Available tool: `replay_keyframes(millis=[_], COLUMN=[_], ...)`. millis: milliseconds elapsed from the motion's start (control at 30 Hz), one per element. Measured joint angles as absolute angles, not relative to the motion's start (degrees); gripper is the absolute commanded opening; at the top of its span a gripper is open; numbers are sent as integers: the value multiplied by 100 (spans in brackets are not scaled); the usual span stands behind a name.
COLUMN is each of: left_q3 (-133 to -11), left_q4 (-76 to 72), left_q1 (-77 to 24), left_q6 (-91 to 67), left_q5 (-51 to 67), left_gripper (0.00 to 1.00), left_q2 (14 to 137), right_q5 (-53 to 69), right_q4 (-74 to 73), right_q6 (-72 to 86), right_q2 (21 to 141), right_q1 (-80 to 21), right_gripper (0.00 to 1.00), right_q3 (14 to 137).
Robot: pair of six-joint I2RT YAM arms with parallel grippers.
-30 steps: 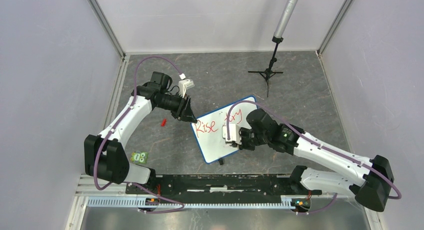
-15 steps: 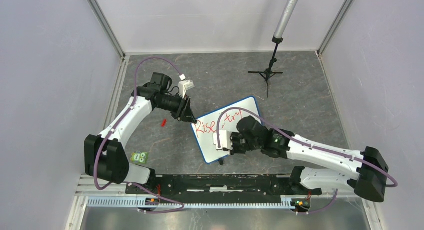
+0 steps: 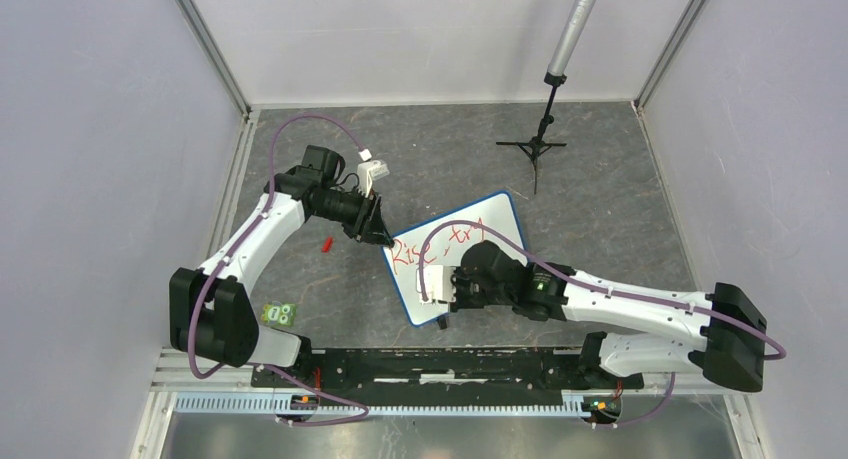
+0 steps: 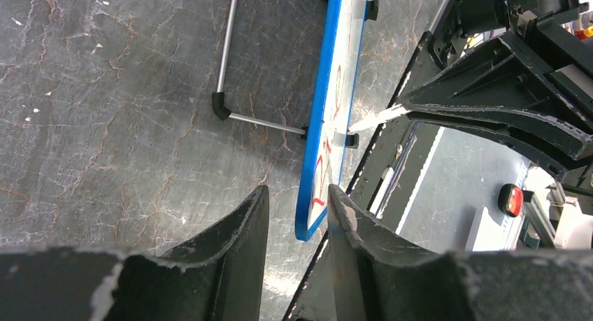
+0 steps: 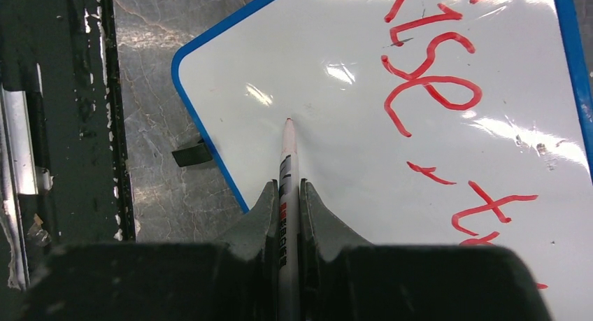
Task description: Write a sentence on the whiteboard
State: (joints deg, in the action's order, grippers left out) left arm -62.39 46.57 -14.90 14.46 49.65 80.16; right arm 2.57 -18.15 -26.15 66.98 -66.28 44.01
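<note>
The whiteboard (image 3: 498, 219) stands tilted on the grey floor, with a blue rim and black feet. The sentence (image 3: 412, 253) is red writing reading "Rise , try" in one line, clear in the right wrist view (image 5: 426, 76). My right gripper (image 3: 447, 291) is shut on a white marker (image 5: 287, 153) and is seen close up in the right wrist view (image 5: 285, 184). The marker's red tip rests on the bare whiteboard (image 5: 336, 160) under "Rise", near its lower left corner. My left gripper (image 3: 378, 232) straddles the board's upper left corner (image 4: 316, 160). It is open (image 4: 297, 189), with one finger against the board.
A red marker cap (image 3: 327, 244) lies on the floor left of the board. A green card (image 3: 281, 314) lies by the left arm's base. A black tripod with a grey pole (image 3: 541, 139) stands at the back. A black rail (image 3: 440, 364) runs along the near edge.
My right gripper has moved left and nearer with the marker, from beside "try" to the bare area under "Rise". The left arm and the board have not moved.
</note>
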Motion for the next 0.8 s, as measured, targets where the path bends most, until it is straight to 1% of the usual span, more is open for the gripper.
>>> replay_keyframes(millis=[300,800], left_q3=[-6239,-6237], left_q4=[4657,4657], left_q1=[-1490,-1490], left_q6=[1444,1446], left_q5=[4965,4965], left_gripper=[41,41], left_q2=[8016,8016], right_q5=[-25,-16], right_q4=[-1699,-1621], right_q6=[-2530,-2473], right_q2=[6820,7026], right_q1=[-6637,-6764], right_gripper=[0,0], right_q3=[4414,4530])
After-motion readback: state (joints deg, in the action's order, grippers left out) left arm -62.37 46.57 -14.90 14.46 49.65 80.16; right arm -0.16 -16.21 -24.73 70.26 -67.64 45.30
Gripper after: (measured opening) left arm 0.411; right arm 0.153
